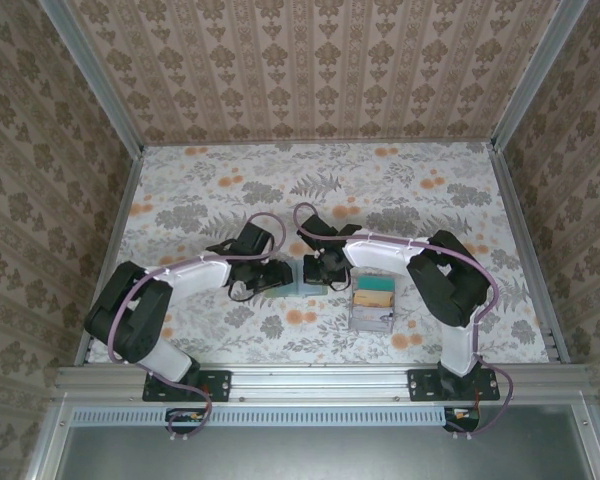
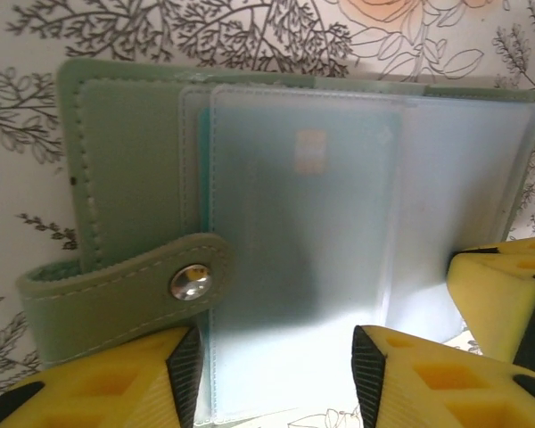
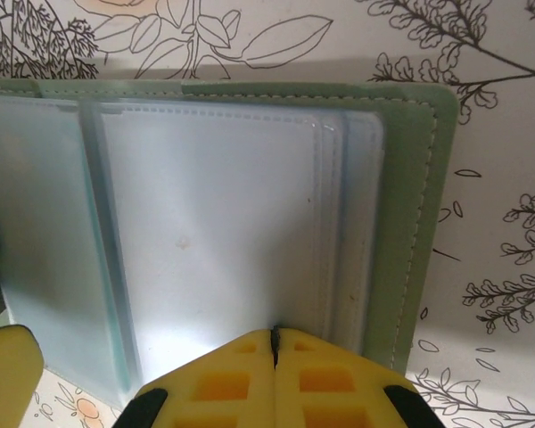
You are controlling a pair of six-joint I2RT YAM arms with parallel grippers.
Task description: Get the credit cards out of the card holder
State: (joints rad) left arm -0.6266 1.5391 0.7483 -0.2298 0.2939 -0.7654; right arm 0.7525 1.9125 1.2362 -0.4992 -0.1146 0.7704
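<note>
Nearest the left wrist camera, the left gripper (image 2: 276,364) has its yellow, black-tipped fingers well apart, one on each side of a clear sleeve and gripping nothing; the right gripper (image 3: 275,358) has its yellow fingers pressed together at the near edge of another sleeve, and whether a leaf is caught between them cannot be told; under both lies the card holder (image 2: 125,205), open flat on the table (image 1: 400,190), between the two grippers and just left of the grey tray (image 1: 372,320); it is a soft grey-green cover with rounded corners and pale stitching along its edges; a stitched strap with a round metal snap (image 2: 189,283) folds over the near left edge; inside is a stack of frosted, glossy plastic sleeves with welded seams, bluish in the light; one sleeve holds a pale card (image 2: 312,223) with a small tan chip; the tray is box-like, with teal and tan contents; the table surface is matte, printed with grey leaves and orange blossoms; beyond it stand walls (image 1: 310,70) in a beige damask pattern.
</note>
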